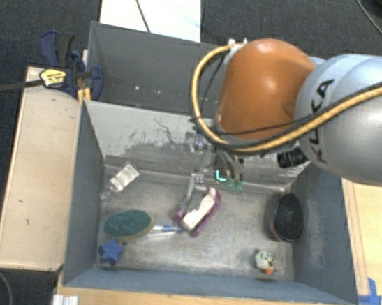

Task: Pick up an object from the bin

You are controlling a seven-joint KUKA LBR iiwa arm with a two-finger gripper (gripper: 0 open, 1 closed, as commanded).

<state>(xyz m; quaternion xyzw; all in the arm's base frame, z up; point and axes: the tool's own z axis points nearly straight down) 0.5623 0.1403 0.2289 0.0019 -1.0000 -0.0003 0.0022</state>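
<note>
As it lay near the middle of the bin (87,190) floor, the purple-and-white padded piece (198,211) ran slantwise, its long axis going from the view's lower left to the upper right. Any print on it was too small to read. The tool (194,192) hung at the piece's upper-left edge; whether it was spread or pressed together could not be told. Left of the piece lay a clear tube (164,230), then a dark green oval pad (127,222). Right of the piece sat a dark oval brush (287,217). Above the piece, the grey arm (365,116) bore the letters "KA".
</note>
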